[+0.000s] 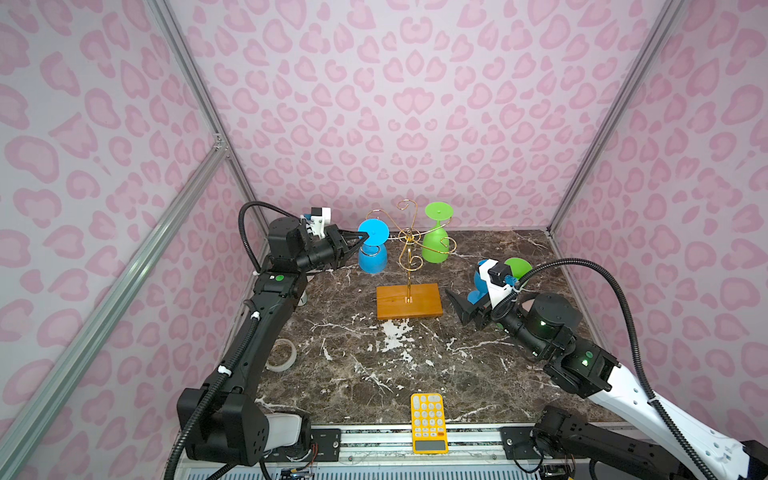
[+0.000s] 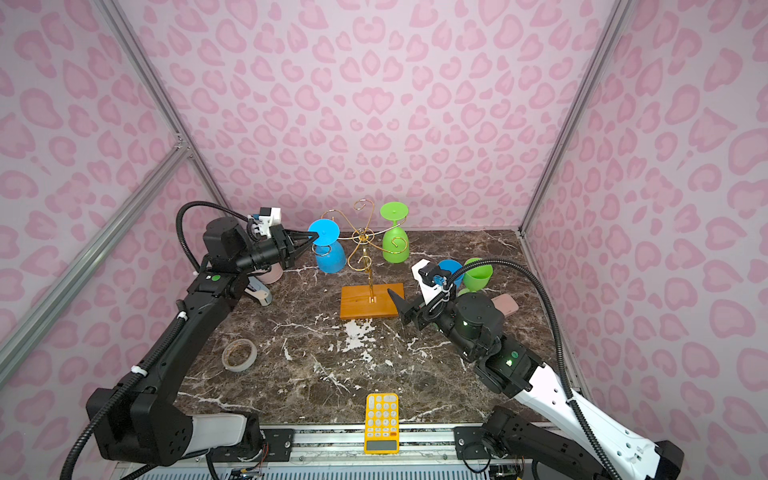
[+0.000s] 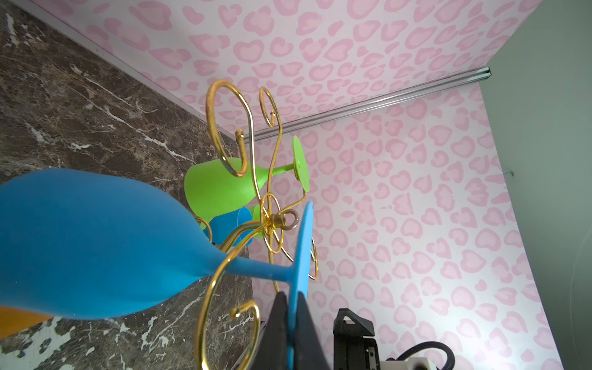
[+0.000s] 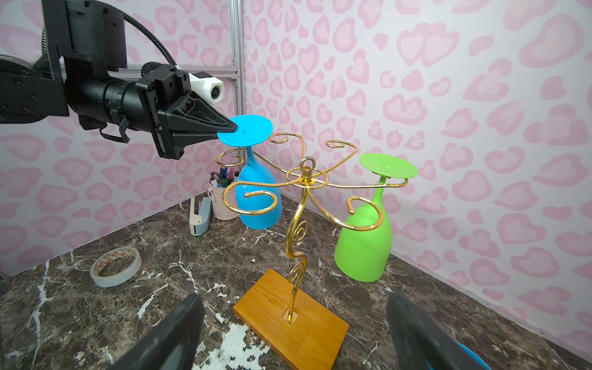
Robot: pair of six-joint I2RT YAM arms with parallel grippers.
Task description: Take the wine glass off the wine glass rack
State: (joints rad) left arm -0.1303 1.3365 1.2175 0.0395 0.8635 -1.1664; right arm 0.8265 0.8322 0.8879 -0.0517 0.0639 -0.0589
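Pinching blue wine glass (image 1: pixel 372 259) foot, left jaws; right jaws wide, empty.

tape roll (image 4: pixel 116 266) lies flat on the marble table (image 1: pixel 374 374). pen cup (image 4: pixel 222 200) stands at the wall, stapler (image 4: pixel 199 215) just beside it. yellow calculator (image 1: pixel 429 422) overlaps the front edge.

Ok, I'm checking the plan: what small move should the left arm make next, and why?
Probably ease the blue glass toward the front and slightly right: the left jaws pinch its foot, but its stem still sits inside a gold scroll arm.
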